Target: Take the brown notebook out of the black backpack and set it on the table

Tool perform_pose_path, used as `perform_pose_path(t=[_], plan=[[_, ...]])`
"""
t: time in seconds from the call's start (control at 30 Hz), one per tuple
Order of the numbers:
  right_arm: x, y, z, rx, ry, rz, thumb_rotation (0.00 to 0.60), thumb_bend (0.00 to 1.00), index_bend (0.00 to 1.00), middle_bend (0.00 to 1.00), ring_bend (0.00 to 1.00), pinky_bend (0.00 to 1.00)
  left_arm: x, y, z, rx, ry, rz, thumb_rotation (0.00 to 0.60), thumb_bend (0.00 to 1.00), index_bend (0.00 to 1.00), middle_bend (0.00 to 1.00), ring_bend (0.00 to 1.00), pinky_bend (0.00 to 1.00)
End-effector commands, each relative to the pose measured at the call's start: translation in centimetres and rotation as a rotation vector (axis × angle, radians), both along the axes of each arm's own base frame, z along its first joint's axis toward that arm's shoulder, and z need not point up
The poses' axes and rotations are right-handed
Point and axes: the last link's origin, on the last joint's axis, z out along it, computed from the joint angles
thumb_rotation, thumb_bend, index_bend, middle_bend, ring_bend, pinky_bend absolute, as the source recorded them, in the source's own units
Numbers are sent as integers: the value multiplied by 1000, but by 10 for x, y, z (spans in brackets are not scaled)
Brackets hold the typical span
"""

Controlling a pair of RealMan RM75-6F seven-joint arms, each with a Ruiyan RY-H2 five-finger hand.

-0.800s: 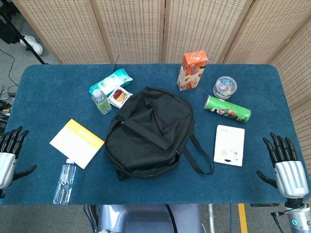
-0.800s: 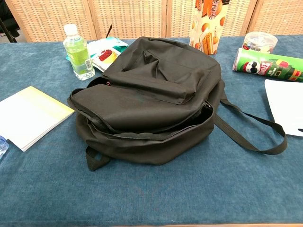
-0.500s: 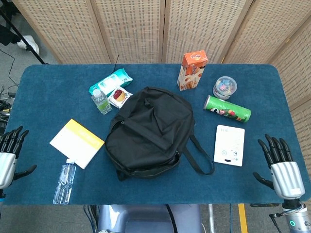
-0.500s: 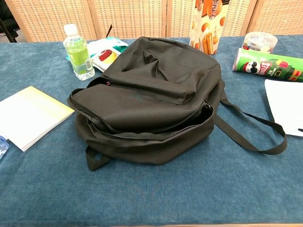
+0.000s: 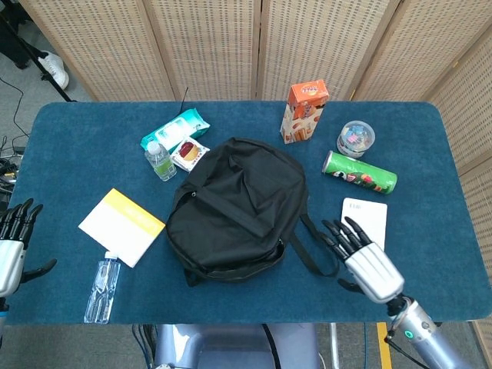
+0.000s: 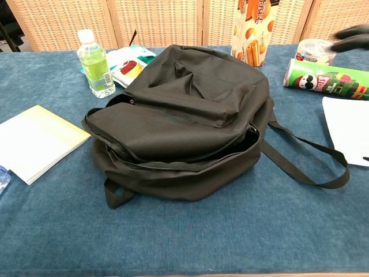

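Note:
The black backpack lies flat in the middle of the blue table, its main zipper gaping along the near edge in the chest view. No brown notebook shows; the bag's inside is hidden. My right hand hovers with fingers spread just right of the bag's strap, over the near edge of a white booklet; its blurred fingertips enter the chest view at top right. My left hand stays open at the table's left edge, holding nothing.
A yellow-and-white book and a lying water bottle sit left of the bag. Behind it are a green bottle, snack packs, an orange carton, a clear tub and a green chip can.
My right hand has swung left and forward from the table's right edge to a spot beside the backpack strap. The left hand and the bag have not moved.

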Motion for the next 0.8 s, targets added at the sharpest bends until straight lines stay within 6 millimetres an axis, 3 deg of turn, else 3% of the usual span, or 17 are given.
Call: perform_pose_path(t=[0.03,0.47,0.8], plan=[[60,-15,-36,155,12,101,600,0,36,0,0,0,-1,1,0,6,3,4,600,46,0,0,0,77],[157,-39,-124,435,-72,105,600,0,36,0,0,0,-8,2,2,23,0,31,600,46,0,0,0,77],[198,-55,-146,434,-130,67,600,0,36,0,0,0,-10,5,0,20,3,41,600,49,0,0,0,77]])
